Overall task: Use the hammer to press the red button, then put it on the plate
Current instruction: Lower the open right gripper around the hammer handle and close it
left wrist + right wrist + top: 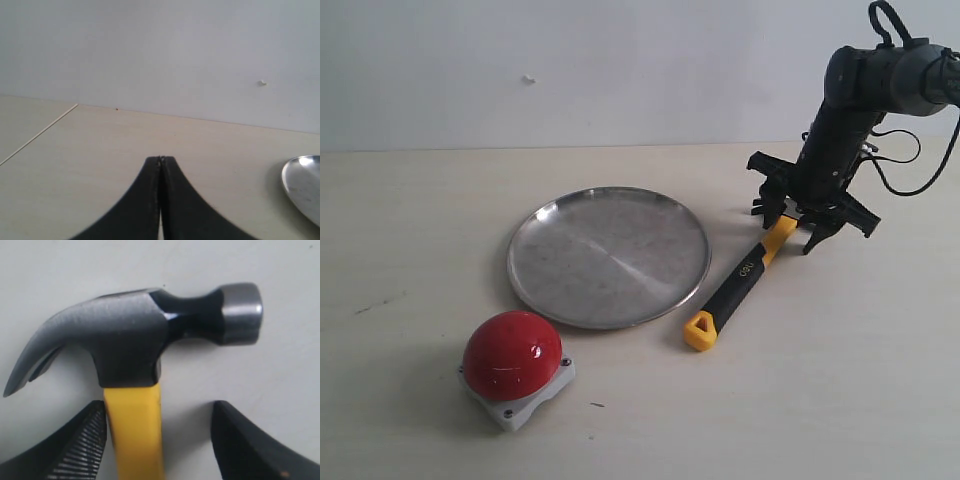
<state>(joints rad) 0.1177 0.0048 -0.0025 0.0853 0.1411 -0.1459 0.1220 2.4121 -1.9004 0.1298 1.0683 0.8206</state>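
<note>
The hammer [735, 285] lies flat on the pale worktop [420, 220], just right of the plate [609, 256]. Its yellow-tipped black grip points toward the near side and its yellow neck runs away to the far right. The right tool [810, 215] hangs over the neck, low to the worktop, and hides the head in the exterior view.

In the right wrist view the tool [160, 410] stands released, its jaws spread to either side of the yellow neck just below the dark steel head [135, 340]. One ribbed finger [75, 450] sits right against the neck, while the other stands clear of it with bare worktop between.

The red button [512, 355] sits on its grey base at the near left, close to the plate's near rim but not touching it.

The left tool [160, 160] is clenched on nothing, fingertips pressed together above bare worktop, with the plate's rim [300, 185] at the edge of its view.
</note>
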